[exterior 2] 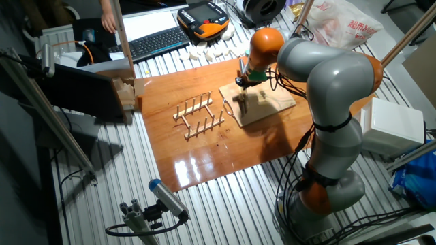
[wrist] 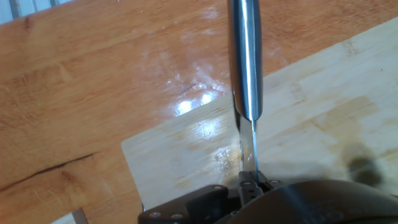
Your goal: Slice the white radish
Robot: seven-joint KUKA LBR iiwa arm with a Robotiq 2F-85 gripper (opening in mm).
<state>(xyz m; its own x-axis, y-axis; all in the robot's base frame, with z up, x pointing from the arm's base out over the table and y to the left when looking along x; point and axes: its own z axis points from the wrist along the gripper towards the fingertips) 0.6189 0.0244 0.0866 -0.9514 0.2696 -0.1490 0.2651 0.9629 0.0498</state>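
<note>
My gripper (exterior 2: 242, 94) hangs over the left end of the light wooden cutting board (exterior 2: 266, 103), which lies on the brown wooden tabletop. In the hand view the gripper (wrist: 249, 182) is shut on a steel knife (wrist: 245, 68). The knife is seen edge-on and reaches out over the board (wrist: 298, 137) towards its edge. The thin blade sits between the jaws. The white radish does not show in either view; the arm and hand may hide it in the fixed view.
A wooden dish rack (exterior 2: 199, 116) stands left of the board. A scattered row of white blocks (exterior 2: 208, 51) lies behind it, near a keyboard (exterior 2: 157, 42) and a teach pendant (exterior 2: 203, 19). A wooden block (exterior 2: 126, 95) sits at the tabletop's left edge.
</note>
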